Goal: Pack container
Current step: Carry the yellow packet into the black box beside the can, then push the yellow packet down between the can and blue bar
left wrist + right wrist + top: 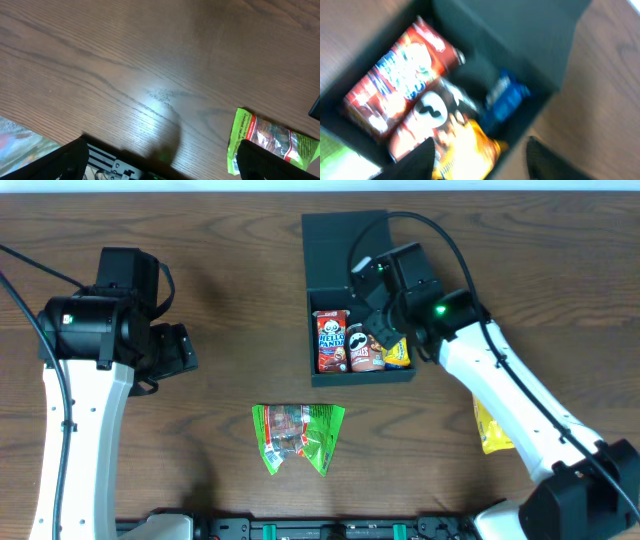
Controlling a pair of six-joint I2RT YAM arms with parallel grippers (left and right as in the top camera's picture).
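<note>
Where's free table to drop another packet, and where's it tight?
Bare table between the left gripper and the container, also between the green packet and the yellow packet. Crowded: the container's front, full of snacks under the right gripper.

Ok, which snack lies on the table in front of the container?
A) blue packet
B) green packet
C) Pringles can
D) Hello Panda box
B: the green packet lies on the table in front of the container; the Hello Panda box and Pringles can sit inside it.
</note>
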